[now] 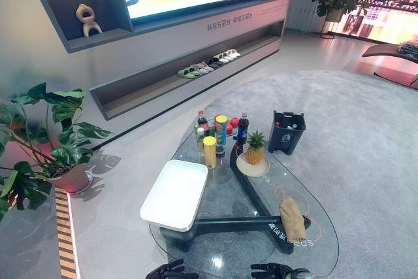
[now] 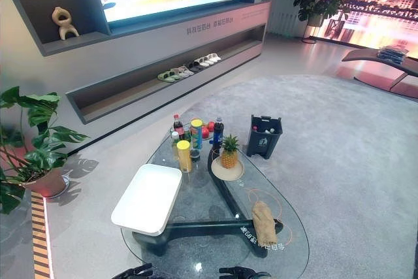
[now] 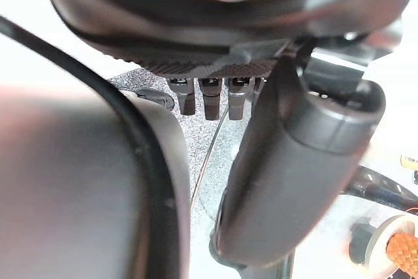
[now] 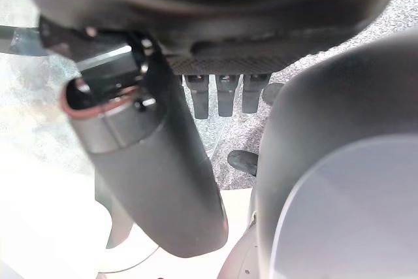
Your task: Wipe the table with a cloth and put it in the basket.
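At the bottom edge of the frame, the left robot hand (image 1: 171, 270) and the right robot hand (image 1: 273, 270) hang low at the near rim of the glass tabletop (image 1: 222, 243), both empty and touching nothing; in the wrist views their fingers look straight and relaxed. They seem to be at rest before any reach. The cloth (image 1: 292, 219), a tan folded strip, lies at lower right on the tabletop. Left of centre sits a white tray (image 1: 175, 193). Further up stand a pineapple (image 1: 254, 147) and bottles (image 1: 222, 129). The dark basket (image 1: 286, 132) stands beyond on the carpet (image 1: 353, 122), right of centre, likely a stretch to reach.
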